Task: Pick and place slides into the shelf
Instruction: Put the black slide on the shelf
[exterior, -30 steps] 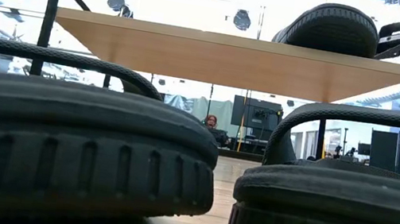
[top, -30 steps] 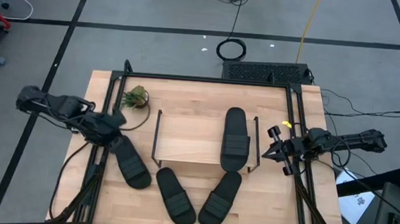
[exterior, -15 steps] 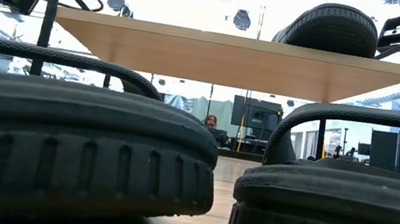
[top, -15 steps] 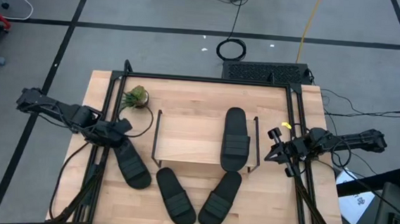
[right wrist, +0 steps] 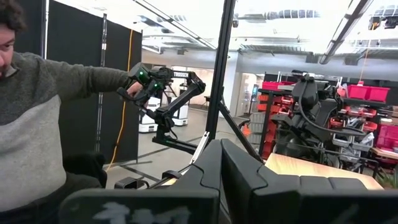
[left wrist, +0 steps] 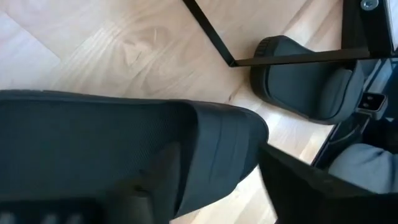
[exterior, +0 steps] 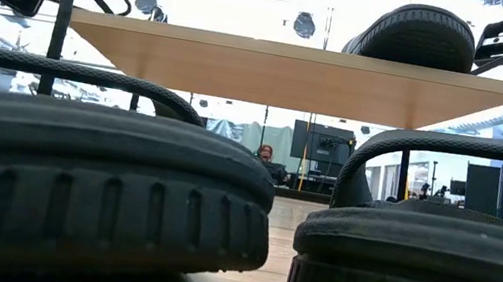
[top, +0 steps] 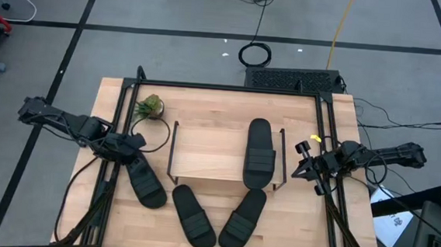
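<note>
**Left tool poised over the leftmost slide, ready to grasp.**

The left tool (top: 128,145) sits at the heel end of the slide (top: 144,182) nearest the counter's (top: 213,111) left edge, its fingers parted around nothing yet. For a clean pickup it should probably lower squarely over the sole's rim and close firmly before lifting. One slide (top: 258,153) already rests on the shelf (top: 202,157); two more (top: 194,214) (top: 243,218) lie by the front edge. The right tool (top: 305,167), shut and empty, waits beside the shelf.
</note>
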